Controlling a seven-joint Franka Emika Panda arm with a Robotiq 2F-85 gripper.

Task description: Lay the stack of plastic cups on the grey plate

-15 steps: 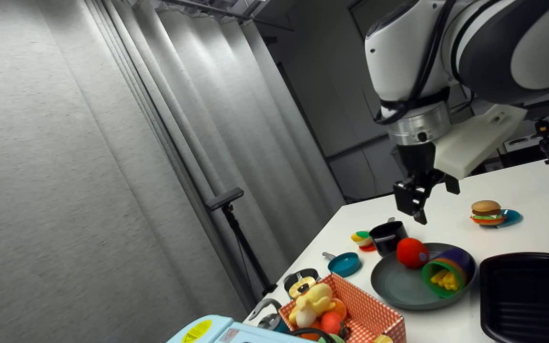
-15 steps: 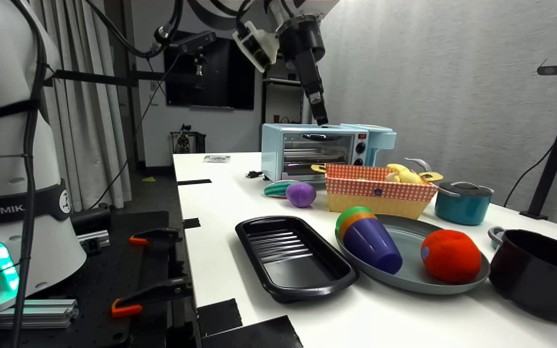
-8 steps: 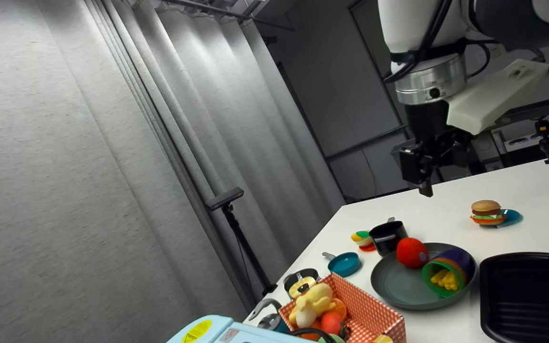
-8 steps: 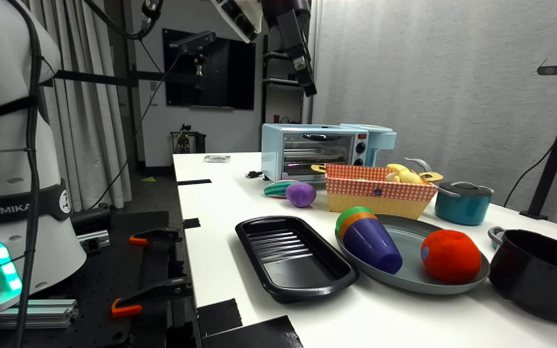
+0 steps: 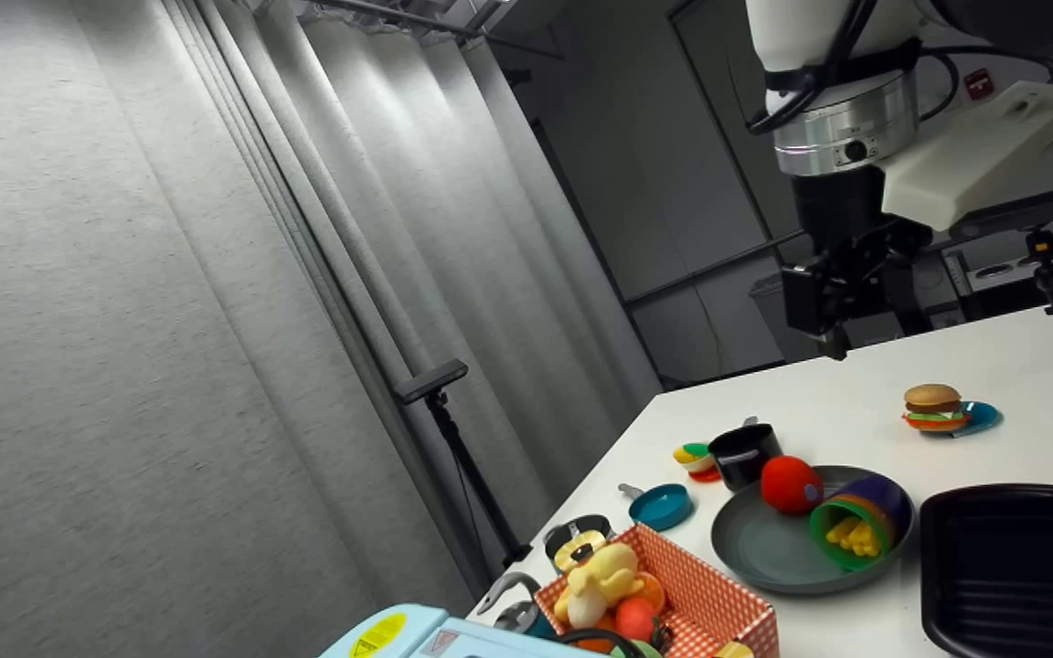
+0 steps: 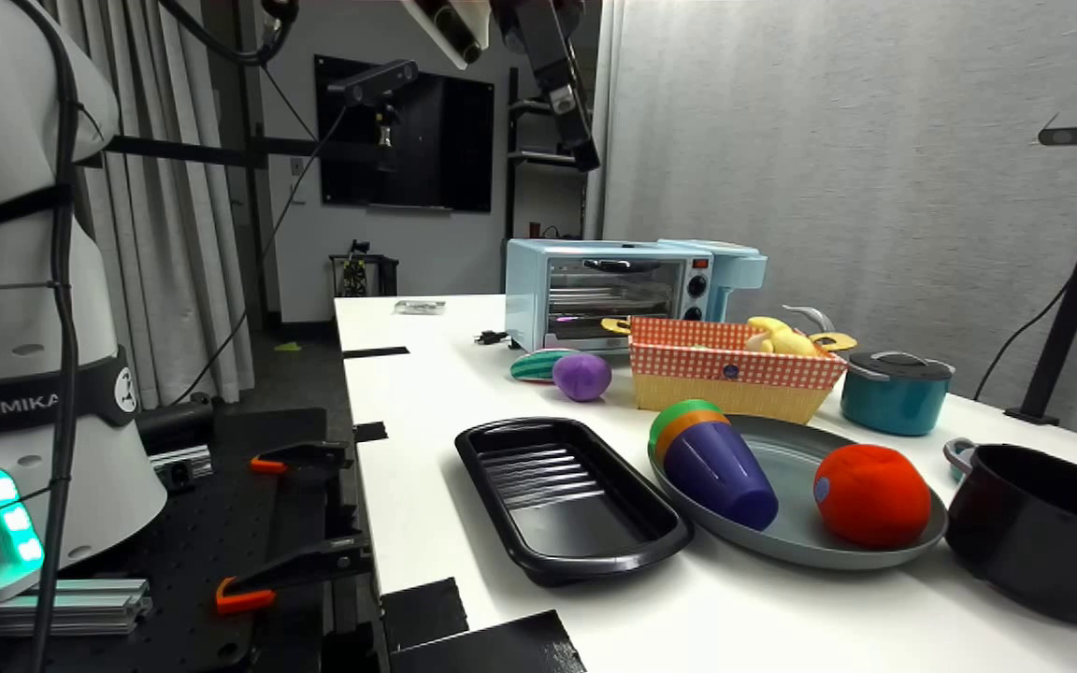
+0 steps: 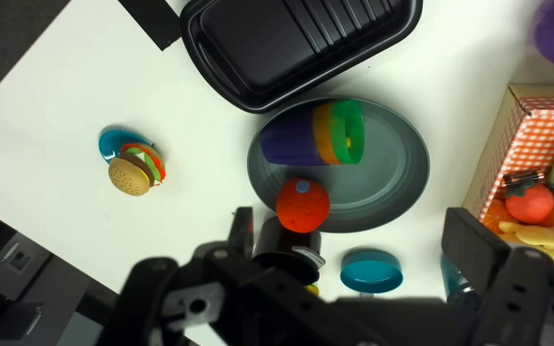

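The stack of plastic cups (image 7: 301, 137), purple, orange and green, lies on its side on the grey plate (image 7: 392, 192). Its green open end, with something yellow inside, faces the camera in an exterior view (image 5: 851, 530). The cups also rest on the plate in an exterior view (image 6: 721, 472), beside a red round plush (image 6: 871, 495). My gripper (image 7: 354, 228) is open and empty, with its fingers wide apart. It is high above the table in both exterior views (image 5: 842, 315) (image 6: 583, 150), well apart from the cups and the plate.
A black tray (image 6: 576, 505) stands beside the plate. A black pot (image 6: 1043, 533), a teal pan (image 7: 372, 274), a checkered basket (image 6: 735, 374) of toy food and a toaster oven (image 6: 613, 290) stand around. A toy burger (image 7: 135, 170) rests by a blue piece.
My open gripper has risen and moved away from the plate. The stack of cups and the plate stay where they were.
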